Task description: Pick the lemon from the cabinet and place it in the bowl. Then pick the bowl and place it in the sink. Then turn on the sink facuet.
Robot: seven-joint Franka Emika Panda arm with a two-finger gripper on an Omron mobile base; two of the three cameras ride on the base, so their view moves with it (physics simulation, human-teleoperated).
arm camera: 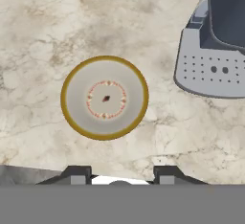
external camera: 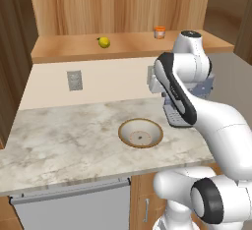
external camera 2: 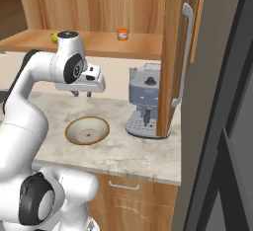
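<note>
Left base view: lemon, on the cabinet shelf board, well left of the orange-lidded jar. Long axis appears to run roughly along the shelf; too small to tell which way its tips point.

Gripper: above the counter beside the coffee machine, fingers down, jaws parted, nothing between them.

Bowl: upright, on the counter below the hand.

Step in hand, judged: reach for the lemon. Raise the hand to shelf height, approach from the front, and close across the fruit's short width.
</note>
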